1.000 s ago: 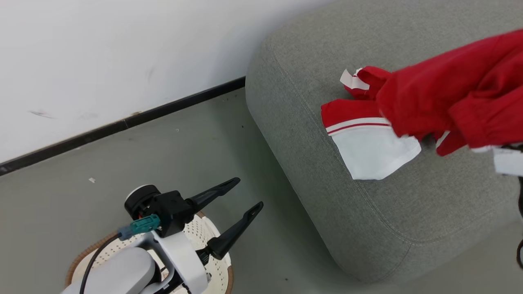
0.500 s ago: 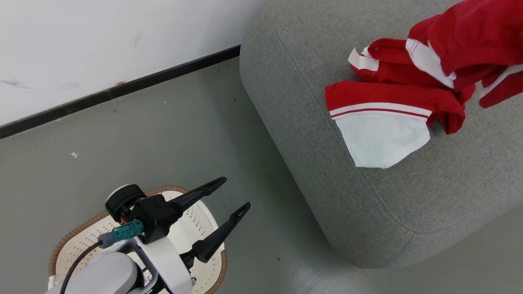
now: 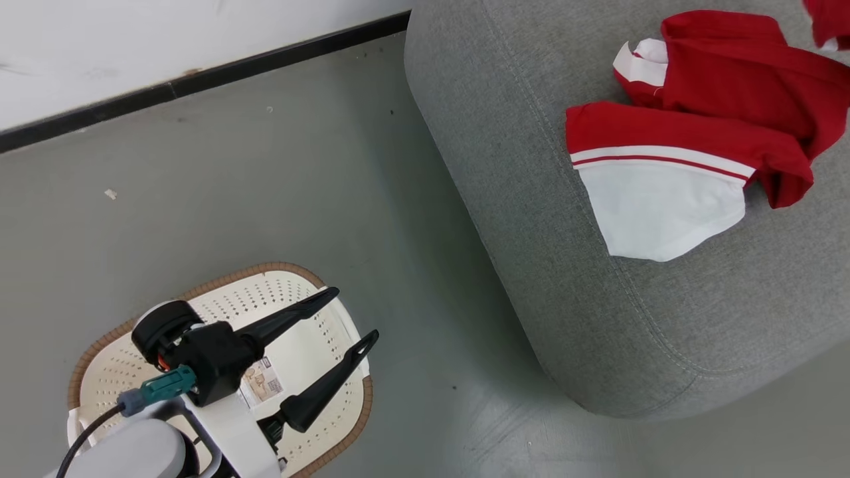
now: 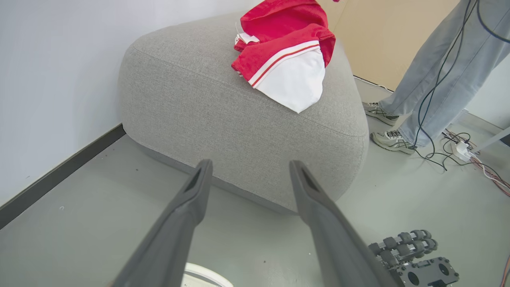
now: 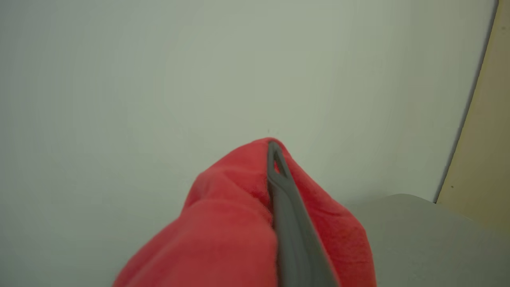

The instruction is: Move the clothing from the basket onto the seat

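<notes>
Since a second ago, the red garment point(image 5: 231, 223) in my right pincer point(image 5: 274, 156) has gone from hanging across the right side of the head view to a scrap at its top right corner. The whole picture has shifted as well, so much of that is the head camera turning, not the cloth. The pincer is closed tight on the fabric, which bunches on both sides of the dark fingers. It is held up against the pale wall point(image 5: 159, 79), with a corner of the seat point(image 5: 418, 239) low to one side. I judge the carry is nearly over, and the release onto the seat remains.

My left pincer point(image 3: 355, 312) stands wide with nothing in it, over the basket point(image 3: 265, 269), which sits on the floor point(image 3: 265, 166) apart from the seat. What shows of the basket's inside is pale perforated plastic and a label. The arm hides the rest, so I cannot tell whether more waits there.

On the seat lies a second garment point(image 3: 664, 166), red and crumpled, with a flat white panel below a thin white stripe, near the seat's edge. The cloth looks limp, so it should slump where it is released. A person's legs point(image 4: 438, 71) stand beyond the seat.
</notes>
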You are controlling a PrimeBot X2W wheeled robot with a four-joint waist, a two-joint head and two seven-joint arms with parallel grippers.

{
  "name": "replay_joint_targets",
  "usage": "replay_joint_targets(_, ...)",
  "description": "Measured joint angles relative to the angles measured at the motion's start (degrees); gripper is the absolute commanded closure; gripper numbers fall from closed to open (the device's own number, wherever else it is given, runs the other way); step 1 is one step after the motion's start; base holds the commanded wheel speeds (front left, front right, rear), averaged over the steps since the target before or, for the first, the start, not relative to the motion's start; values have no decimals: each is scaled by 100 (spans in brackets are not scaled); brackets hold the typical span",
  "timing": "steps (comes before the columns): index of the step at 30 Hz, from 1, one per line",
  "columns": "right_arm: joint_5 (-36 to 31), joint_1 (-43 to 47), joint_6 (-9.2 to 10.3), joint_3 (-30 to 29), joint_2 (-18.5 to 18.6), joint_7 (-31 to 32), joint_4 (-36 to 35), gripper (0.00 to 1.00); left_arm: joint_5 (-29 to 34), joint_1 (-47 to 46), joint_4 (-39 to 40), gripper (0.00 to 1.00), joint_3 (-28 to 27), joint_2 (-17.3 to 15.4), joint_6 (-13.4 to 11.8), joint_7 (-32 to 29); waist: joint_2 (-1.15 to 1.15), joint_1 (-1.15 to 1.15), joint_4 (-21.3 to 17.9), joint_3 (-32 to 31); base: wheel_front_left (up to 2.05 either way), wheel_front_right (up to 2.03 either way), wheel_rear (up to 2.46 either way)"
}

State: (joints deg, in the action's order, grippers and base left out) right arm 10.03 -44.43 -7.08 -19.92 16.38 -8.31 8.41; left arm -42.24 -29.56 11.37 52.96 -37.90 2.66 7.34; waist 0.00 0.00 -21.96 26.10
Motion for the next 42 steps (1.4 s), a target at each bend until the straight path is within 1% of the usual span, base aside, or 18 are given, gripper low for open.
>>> replay_joint_targets(4, -205, 265, 0, 234, -113, 115, 483, 100, 1, 43, 133, 0, -62, -133, -1, -3, 0, 0, 59, 183, 0, 0, 0)
replay_joint_targets(7, -265, 590, 0, 283, -259, 125, 772, 100, 1, 44, 230, 0, -143, -234, -1, -2, 0, 0, 101, 312, 0, 0, 0)
replay_joint_targets(13, -377, 883, 0, 302, -388, 123, 1074, 100, 1, 41, 372, 0, -255, -403, -1, 4, 0, 0, 165, 532, 0, 0, 0)
replay_joint_targets(16, -491, 1045, 0, 470, -420, 119, 1181, 100, 15, 31, 447, 0, -281, -436, 0, 4, 0, 0, 182, 626, 0, 0, 0)
replay_joint_targets(17, -530, 1084, 0, 504, -447, 118, 1228, 97, 19, 24, 468, 0, -292, -453, 1, 4, 0, 0, 186, 655, 0, 0, 0)
replay_joint_targets(18, -547, 1126, 0, 533, -481, 118, 1260, 85, 19, 17, 488, 0, -304, -472, 1, 4, 0, 0, 188, 683, 0, 0, 0)
replay_joint_targets(19, -554, 1152, 0, 552, -520, 118, 1298, 76, 19, 4, 508, 0, -315, -502, 1, 5, 0, 0, 189, 710, 0, 0, 0)
replay_joint_targets(20, -560, 1162, 0, 572, -557, 111, 1345, 71, 26, -11, 510, 0, -332, -528, 3, 34, 0, 0, 189, 734, 0, 0, 0)
replay_joint_targets(21, -565, 1161, 0, 576, -598, 102, 1396, 71, 45, -27, 505, 0, -346, -545, 3, 37, 0, 0, 183, 743, 0, 0, 0)
replay_joint_targets(23, -575, 1163, 0, 586, -634, 100, 1444, 22, 53, -36, 506, 0, -374, -565, 9, 66, 0, 0, 170, 741, 0, 0, 0)
replay_joint_targets(24, -588, 1163, 0, 590, -624, 101, 1449, 2, 53, -36, 505, 0, -382, -571, 10, 85, 0, 0, 164, 737, 0, 0, 0)
replay_joint_targets(25, -593, 1163, 0, 593, -609, 110, 1467, 0, 53, -36, 506, 0, -390, -571, 10, 90, 0, 0, 157, 731, 0, 0, 0)
replay_joint_targets(28, -509, 1164, 0, 658, -577, 235, 1527, 0, 53, -37, 502, 0, -414, -572, 10, 138, 0, 0, 139, 703, 0, 0, 0)
replay_joint_targets(33, -230, 1176, 0, 1044, -391, 560, 1550, 0, 53, -40, 452, 0, -445, -571, 30, 229, 0, 0, 111, 625, 0, 0, 0)
replay_joint_targets(37, -19, 1313, 0, 1306, -269, 767, 1388, 0, 49, -40, 386, 0, -478, -571, 30, 281, 0, 0, 88, 537, 0, 0, 0)
replay_joint_targets(42, 487, 1498, 0, 1630, -27, 950, 1178, 0, 11, -38, 272, 0, -521, -570, 31, 339, 0, 0, 59, 404, 0, 0, 0)
